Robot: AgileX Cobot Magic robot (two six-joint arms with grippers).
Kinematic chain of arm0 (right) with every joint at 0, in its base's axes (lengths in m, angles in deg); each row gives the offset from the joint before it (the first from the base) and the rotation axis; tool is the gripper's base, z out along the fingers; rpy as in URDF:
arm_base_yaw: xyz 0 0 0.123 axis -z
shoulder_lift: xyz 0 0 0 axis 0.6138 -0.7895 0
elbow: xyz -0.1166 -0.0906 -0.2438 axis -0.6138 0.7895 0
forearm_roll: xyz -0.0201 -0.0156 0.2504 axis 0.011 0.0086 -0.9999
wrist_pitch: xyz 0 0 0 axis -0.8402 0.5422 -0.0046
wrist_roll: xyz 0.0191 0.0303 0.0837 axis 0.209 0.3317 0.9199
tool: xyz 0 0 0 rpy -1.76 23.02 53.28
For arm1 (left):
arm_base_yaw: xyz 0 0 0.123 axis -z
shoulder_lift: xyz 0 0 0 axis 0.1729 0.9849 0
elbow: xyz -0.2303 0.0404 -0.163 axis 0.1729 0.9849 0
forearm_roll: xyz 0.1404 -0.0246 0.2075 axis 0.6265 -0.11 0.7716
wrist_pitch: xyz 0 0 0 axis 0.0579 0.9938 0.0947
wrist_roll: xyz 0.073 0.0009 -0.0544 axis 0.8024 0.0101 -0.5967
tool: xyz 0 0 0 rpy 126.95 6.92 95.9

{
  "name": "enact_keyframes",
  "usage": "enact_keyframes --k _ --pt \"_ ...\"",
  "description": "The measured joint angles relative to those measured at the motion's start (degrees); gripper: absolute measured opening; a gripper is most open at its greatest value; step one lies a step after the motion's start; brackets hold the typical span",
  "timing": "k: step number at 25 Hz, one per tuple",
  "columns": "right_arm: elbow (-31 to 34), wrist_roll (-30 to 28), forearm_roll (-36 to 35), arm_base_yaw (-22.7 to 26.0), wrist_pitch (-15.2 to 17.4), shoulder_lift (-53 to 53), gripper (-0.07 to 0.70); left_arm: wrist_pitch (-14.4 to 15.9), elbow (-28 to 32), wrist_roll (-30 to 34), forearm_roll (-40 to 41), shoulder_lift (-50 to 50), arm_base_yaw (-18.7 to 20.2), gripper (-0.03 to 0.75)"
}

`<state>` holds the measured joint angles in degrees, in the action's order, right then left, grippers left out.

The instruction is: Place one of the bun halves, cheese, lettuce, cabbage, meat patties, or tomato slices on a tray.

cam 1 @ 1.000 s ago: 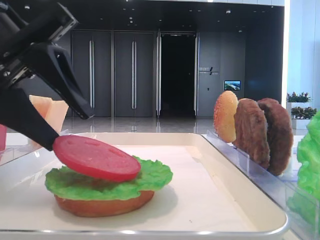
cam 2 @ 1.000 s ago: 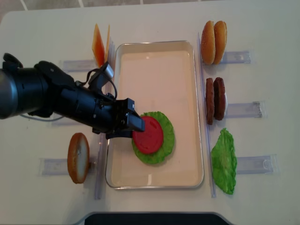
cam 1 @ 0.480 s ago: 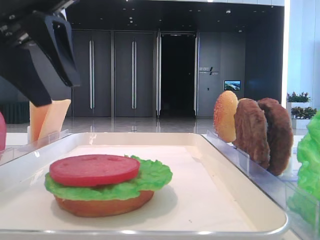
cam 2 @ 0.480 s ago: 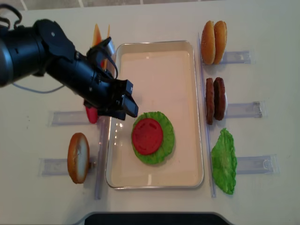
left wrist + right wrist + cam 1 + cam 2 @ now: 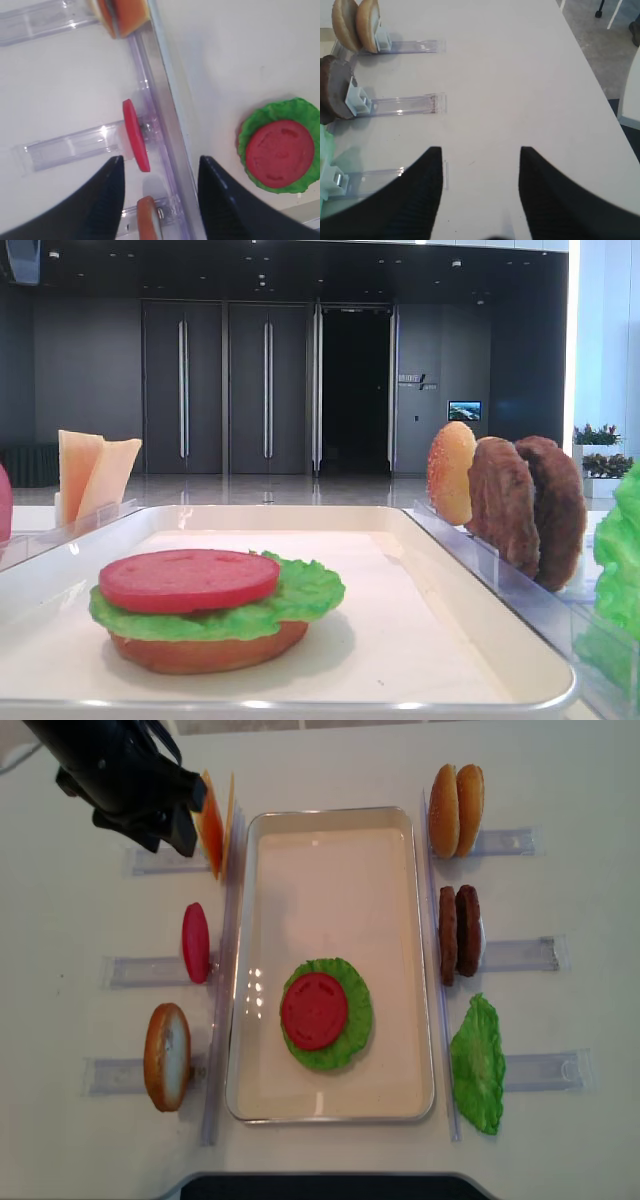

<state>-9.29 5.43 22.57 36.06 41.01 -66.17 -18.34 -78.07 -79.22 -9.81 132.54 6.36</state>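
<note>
While tomato slice (image 5: 314, 1010) rests on lettuce (image 5: 352, 1020), left gripper (image 5: 157, 167) has withdrawn, jaws apart.

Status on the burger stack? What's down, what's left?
Done: bun base, lettuce and a tomato slice stacked on the tray. In hand: nothing; the left hand is open and empty above the racks. Left: cheese, patties, top bun on their racks.

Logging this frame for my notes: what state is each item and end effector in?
Tomato slice: flat atop the lettuce, released.
Bun base: under the lettuce, on the tray.
Spare tomato slice: upright in rack.
Left end effector: open, empty.
Right end effector: open, empty.
</note>
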Motion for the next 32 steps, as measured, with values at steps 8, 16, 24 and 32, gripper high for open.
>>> enact_keyframes --k 8,16,24,32 --pt "0.00 0.00 0.00 0.00 0.00 0.00 0.365 0.69 -0.58 2.22 1.25 -0.05 -10.32 0.360" --pt "0.00 0.00 0.00 0.00 0.00 0.00 0.365 0.81 0.01 3.12 5.38 -2.74 -16.81 0.356" --pt "0.00 0.00 0.00 0.00 0.00 0.00 0.365 0.99 13.65 4.21 7.18 -19.53 -17.67 0.356" --pt "0.00 0.00 0.00 0.00 0.00 0.00 0.365 1.81 28.47 4.29 8.05 -44.40 -17.67 0.339"
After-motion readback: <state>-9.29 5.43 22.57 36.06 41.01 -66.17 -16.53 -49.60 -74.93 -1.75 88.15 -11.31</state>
